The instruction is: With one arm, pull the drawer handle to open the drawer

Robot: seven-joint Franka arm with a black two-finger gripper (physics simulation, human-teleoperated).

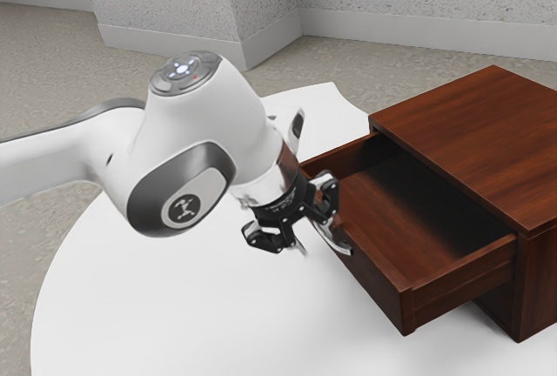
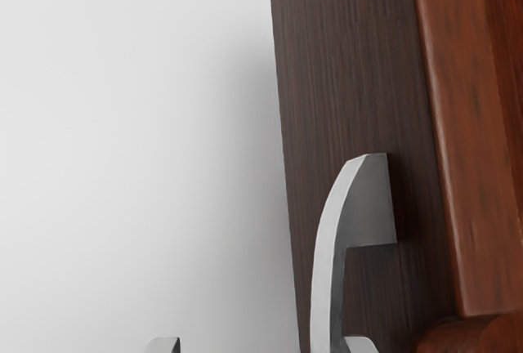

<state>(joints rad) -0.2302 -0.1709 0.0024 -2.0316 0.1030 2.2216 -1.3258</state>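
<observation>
The dark wooden cabinet [image 1: 487, 132] stands on the exterior view's right with its drawer [image 1: 418, 228] pulled well out, its inside bare. A curved silver handle [image 1: 336, 240] sits on the drawer front [image 2: 351, 83]. My black gripper [image 1: 300, 230] is right at that front, level with the handle. In the wrist view the handle [image 2: 335, 239] rises close under my hand, near one of two grey fingertips [image 2: 163, 343] that stand wide apart. The fingers are open, with the handle between them and nearer one side.
A round white table [image 1: 174, 306] carries the cabinet, with bare surface on the exterior view's left and front. Speckled floor and a white wall corner [image 1: 218, 10] lie behind. My white arm [image 1: 191, 158] comes in from the left.
</observation>
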